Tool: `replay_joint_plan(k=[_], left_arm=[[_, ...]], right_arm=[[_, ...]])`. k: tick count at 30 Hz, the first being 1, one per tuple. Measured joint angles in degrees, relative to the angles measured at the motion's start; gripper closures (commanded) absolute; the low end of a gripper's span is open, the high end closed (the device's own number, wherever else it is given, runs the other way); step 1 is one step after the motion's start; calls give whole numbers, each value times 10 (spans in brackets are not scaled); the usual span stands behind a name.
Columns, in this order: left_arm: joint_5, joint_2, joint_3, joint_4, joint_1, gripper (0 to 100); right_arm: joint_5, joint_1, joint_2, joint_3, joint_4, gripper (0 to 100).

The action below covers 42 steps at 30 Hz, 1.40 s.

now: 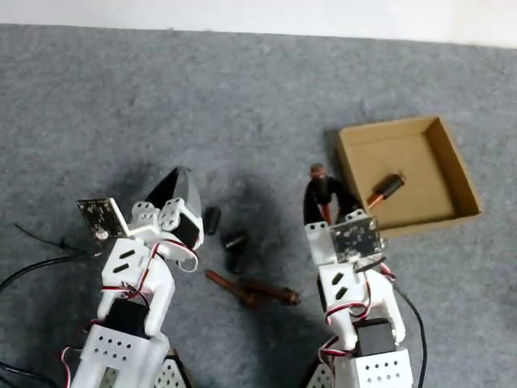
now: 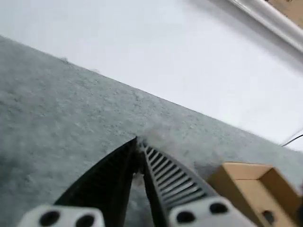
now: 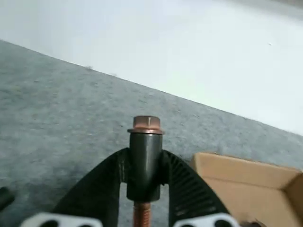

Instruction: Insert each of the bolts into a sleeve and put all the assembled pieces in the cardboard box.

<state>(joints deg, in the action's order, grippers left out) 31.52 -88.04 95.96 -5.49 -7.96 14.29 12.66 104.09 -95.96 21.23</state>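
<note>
Above grey carpet (image 1: 242,97), right pincer (image 3: 144,155) clamps a smooth black sleeve (image 3: 144,165); left pincer (image 2: 139,145) closed.

Obs: carpet (image 1: 242,105) mottled grey, fine speckle. The cardboard box (image 1: 388,128), 2 o'clock in high view, is plain tan, with shaded inner walls. In it, the assembled piece (image 1: 386,191) is black with a copper-orange shank. The loose sleeves (image 1: 235,240) are black; the loose bolts (image 1: 271,291), 6 o'clock, reddish-brown. The right gripper (image 3: 144,153) is black and ribbed, gripping the black held sleeve (image 3: 144,144) with its copper bolt head (image 3: 147,124). The left gripper (image 2: 139,147) is black and ribbed. The arms (image 1: 133,275) are white, with red and white wires (image 1: 187,252).
</note>
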Motion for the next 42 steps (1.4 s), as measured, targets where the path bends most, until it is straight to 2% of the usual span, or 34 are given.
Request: replay_joint_plan(k=[5, 7, 14, 19, 24, 28, 33, 37, 42], left_arm=[[-127, 0, 3, 0, 4, 995], [-156, 0, 3, 0, 4, 995], [-177, 0, 3, -21, 4, 995], [-182, 0, 3, -21, 4, 995], [-182, 0, 3, -22, 4, 995], [-182, 0, 3, -22, 4, 995], [-182, 0, 3, -22, 4, 995], [-182, 0, 3, -22, 4, 995], [-182, 0, 3, -22, 4, 995]], right_arm=[[0, -44, 0, 0, 18, 995], [0, -59, 0, 0, 22, 995], [0, -101, 0, 0, 23, 995], [0, -157, 0, 0, -10, 995], [0, -161, -50, -1, -29, 995], [-29, -163, -184, 32, -47, 995], [-92, -171, -431, 208, -47, 995], [-191, -209, -638, 355, -47, 995], [-309, -261, -830, 457, -55, 995]])
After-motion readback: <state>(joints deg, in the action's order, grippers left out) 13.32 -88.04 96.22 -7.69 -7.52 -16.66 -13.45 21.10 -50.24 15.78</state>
